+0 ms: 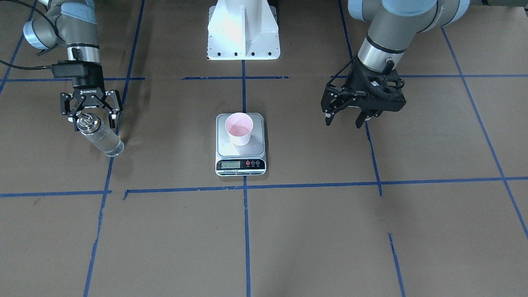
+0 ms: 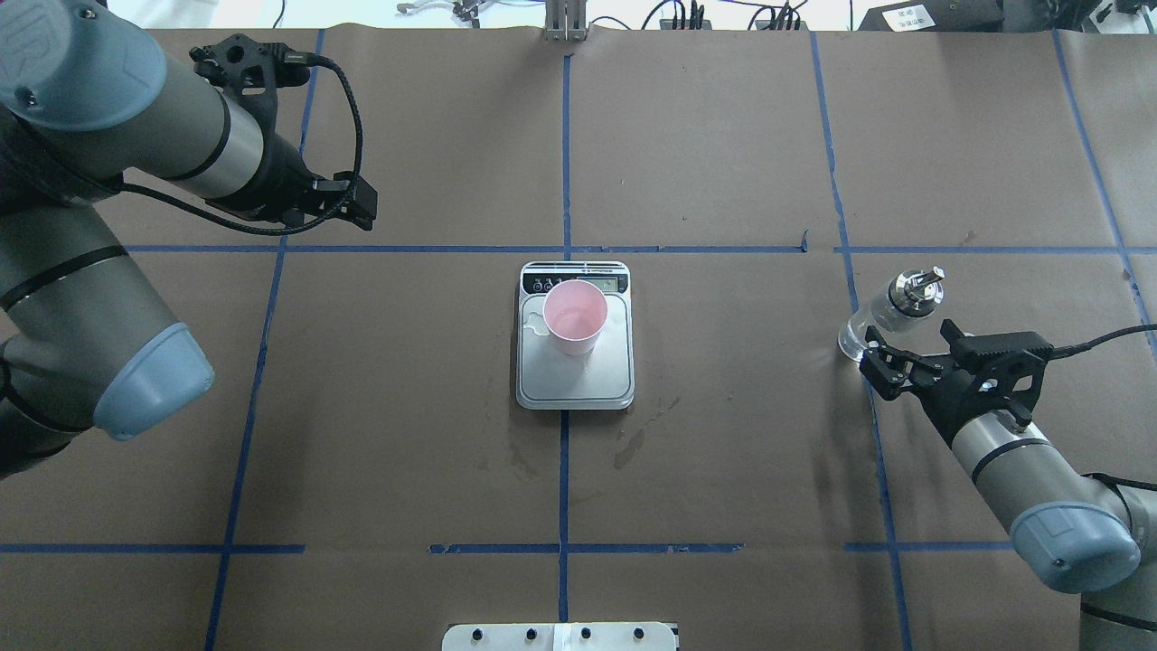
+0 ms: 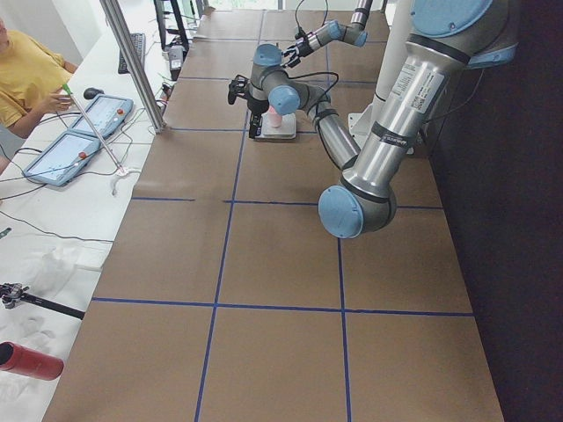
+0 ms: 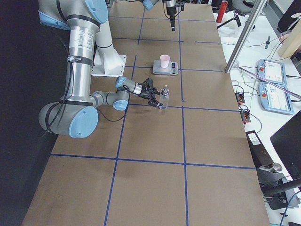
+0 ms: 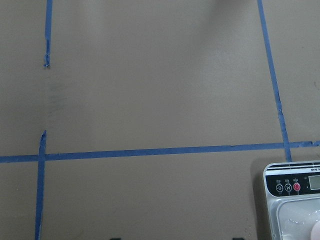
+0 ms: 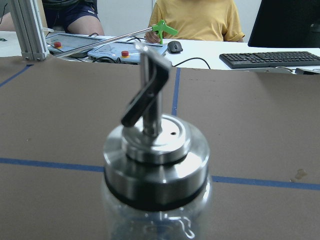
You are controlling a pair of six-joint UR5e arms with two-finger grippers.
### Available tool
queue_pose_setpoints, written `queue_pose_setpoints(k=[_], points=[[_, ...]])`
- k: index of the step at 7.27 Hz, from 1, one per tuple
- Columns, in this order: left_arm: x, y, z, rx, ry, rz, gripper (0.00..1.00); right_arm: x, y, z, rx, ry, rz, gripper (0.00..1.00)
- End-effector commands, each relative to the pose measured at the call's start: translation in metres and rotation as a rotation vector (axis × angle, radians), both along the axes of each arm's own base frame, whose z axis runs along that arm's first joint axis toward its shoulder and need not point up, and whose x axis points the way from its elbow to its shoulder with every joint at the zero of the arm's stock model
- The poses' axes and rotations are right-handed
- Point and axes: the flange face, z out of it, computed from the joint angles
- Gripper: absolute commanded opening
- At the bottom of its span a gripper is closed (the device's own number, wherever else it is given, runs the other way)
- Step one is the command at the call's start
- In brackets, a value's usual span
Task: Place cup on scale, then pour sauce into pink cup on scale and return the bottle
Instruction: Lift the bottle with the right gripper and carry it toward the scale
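The pink cup (image 1: 238, 128) stands upright on the silver scale (image 1: 240, 164) at the table's middle, with clear liquid in it; it also shows in the overhead view (image 2: 574, 316). The glass bottle (image 1: 101, 138) with the silver pourer cap (image 6: 155, 145) stands on the table and holds clear sauce. My right gripper (image 1: 93, 122) is open, its fingers spread on either side of the bottle's cap and apart from it. My left gripper (image 1: 343, 122) is open and empty, above the table away from the scale (image 5: 295, 200).
The white robot base (image 1: 243, 33) is behind the scale. Wet patches (image 2: 633, 443) mark the paper near the scale, and liquid lies on the scale's platform. Blue tape lines cross the brown table. An operator (image 6: 195, 17) sits beyond the table's far edge.
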Motion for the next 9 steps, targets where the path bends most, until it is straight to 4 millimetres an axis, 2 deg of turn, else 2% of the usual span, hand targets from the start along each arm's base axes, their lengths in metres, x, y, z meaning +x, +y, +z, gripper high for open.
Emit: queue_pose_setpoints(k=[1, 4, 7, 8, 9], points=[[0.000, 0.000, -0.001, -0.002, 0.002, -0.001, 0.80, -0.033, -0.015, -0.006, 0.005, -0.019, 0.002, 1.00], [-0.004, 0.003, -0.005, 0.004, 0.008, -0.005, 0.81, -0.027, -0.016, 0.004, 0.004, 0.008, -0.002, 1.00], [-0.005, 0.005, -0.007, 0.007, 0.012, -0.008, 0.82, -0.024, -0.024, 0.000, 0.005, -0.001, 0.016, 0.98], [-0.006, 0.004, -0.006, 0.007, 0.011, -0.009, 0.82, -0.024, -0.028, 0.014, -0.004, 0.023, 0.022, 0.95], [-0.006, 0.004, -0.006, 0.002, 0.010, -0.012, 0.83, -0.023, -0.031, 0.014, 0.002, 0.000, 0.031, 0.59]])
